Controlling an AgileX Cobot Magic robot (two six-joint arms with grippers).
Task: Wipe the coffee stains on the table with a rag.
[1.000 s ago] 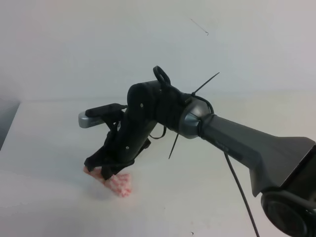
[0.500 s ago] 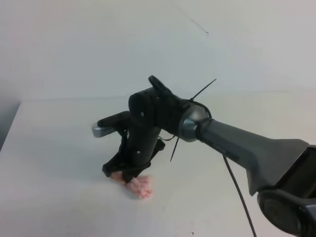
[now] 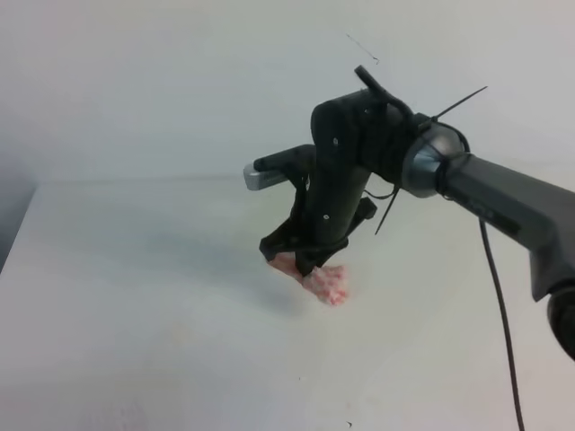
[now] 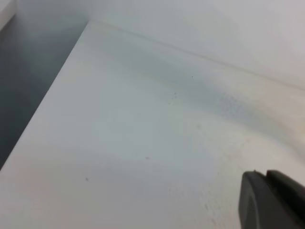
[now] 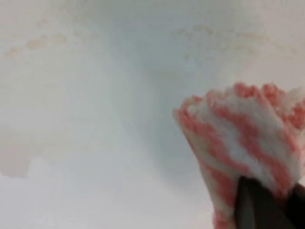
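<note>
My right gripper (image 3: 304, 262) reaches across to the middle of the white table (image 3: 135, 269) and is shut on the pink-and-white rag (image 3: 327, 285). The rag hangs from the fingers as a bundle and seems to sit just above the tabletop, with its shadow to the left. In the right wrist view the rag (image 5: 243, 138) fills the lower right, held by a dark fingertip (image 5: 257, 205). Faint tan coffee stains (image 5: 43, 43) streak the table beyond it. I cannot make out the stains in the exterior view. Only a dark finger (image 4: 271, 200) of the left gripper shows, over bare table (image 4: 119, 143).
A plain white wall (image 3: 180, 81) rises behind the table. The table's left edge (image 3: 20, 224) drops to a dark floor, and the same edge shows in the left wrist view (image 4: 47, 95). A black cable (image 3: 499, 305) hangs from the right arm.
My right gripper has carried the rag from the front left of the table to the right and farther back, and the arm has risen.
</note>
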